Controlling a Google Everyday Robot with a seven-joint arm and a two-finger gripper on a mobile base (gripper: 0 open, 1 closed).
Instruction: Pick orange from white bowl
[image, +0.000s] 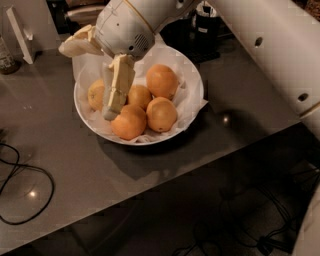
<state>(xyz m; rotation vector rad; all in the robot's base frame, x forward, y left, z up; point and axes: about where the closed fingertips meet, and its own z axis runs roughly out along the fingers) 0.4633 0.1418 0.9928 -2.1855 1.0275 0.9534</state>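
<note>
- Pale yellow-orange round orange (95, 94) sits at 9 o'clock inside the wide, shallow white paper-lined bowl (95, 125) on the grey desk (55, 145).
- Cream two-finger pincer (87, 82) hangs over the bowl's 9–10 o'clock side, fingers spread apart, gripping nothing.
- The orange lies between the fingers (117, 87): one hangs just at its 3 o'clock and partly covers it, the other sticks out at its 11 o'clock, apart.
- The orange is round with no long axis; where the stem end points, cannot tell.
- Four deeper-orange oranges (161, 81) lie at the bowl's centre and from 2 round to 7 o'clock.
</note>
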